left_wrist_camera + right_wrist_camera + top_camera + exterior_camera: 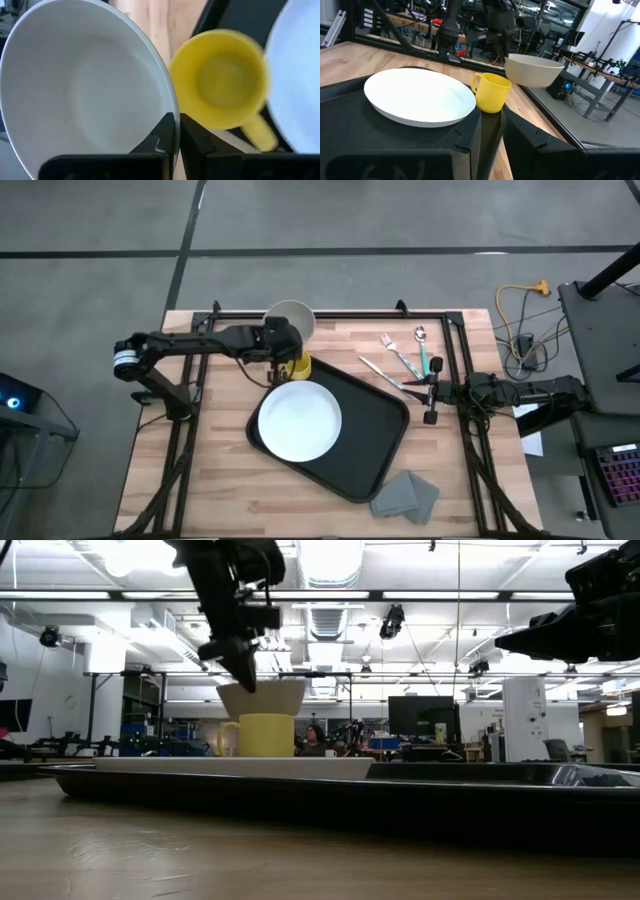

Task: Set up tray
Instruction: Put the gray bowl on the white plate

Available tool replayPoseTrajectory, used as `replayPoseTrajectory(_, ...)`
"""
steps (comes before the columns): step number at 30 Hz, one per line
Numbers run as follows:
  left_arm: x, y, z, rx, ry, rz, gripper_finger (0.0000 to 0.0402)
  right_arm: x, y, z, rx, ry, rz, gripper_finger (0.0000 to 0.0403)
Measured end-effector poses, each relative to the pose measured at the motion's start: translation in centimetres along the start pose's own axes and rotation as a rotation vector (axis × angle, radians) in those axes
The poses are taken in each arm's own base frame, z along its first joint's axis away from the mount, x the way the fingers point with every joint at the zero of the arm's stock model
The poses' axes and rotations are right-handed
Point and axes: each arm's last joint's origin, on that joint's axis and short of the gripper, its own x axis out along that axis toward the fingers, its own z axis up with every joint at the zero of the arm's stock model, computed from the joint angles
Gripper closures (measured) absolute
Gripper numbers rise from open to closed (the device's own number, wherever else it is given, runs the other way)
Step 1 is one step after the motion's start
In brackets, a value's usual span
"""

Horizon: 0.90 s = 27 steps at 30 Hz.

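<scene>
The black tray (375, 445) lies askew mid-table with a round white plate (298, 420) resting flat on its left half. A yellow mug (297, 367) stands upright at the tray's far corner; whether it is on the tray or beside it I cannot tell. My left gripper (176, 120) is shut on a white bowl (291, 316), held in the air just beyond and above the mug (265, 735). My right gripper (432, 395) waits at the table's right edge, level, narrowly open, with nothing between its fingers. My left gripper pinches the bowl's rim (171, 107) on the side nearest the mug, one finger inside the bowl and one outside. The fingers (242, 668) slant down onto it from the table's left. The bowl (534, 70) hangs clear of the table, mouth up, nearly level.
A fork, a spoon and other cutlery (402, 360) lie on the wood to the right of the tray's far side. A folded grey cloth (405, 495) sits near the front right. Black frame rails (460, 350) run along the table's edges.
</scene>
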Motion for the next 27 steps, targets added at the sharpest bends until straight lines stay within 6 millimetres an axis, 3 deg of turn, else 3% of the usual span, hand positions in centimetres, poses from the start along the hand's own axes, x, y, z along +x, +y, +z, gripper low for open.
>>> replayPoseTrajectory(27,-3.9,-7.8,1.9,0.068,-0.078,-0.118,0.0401,0.0,0.0,0.0,0.004,-0.001,0.001,0.0335)
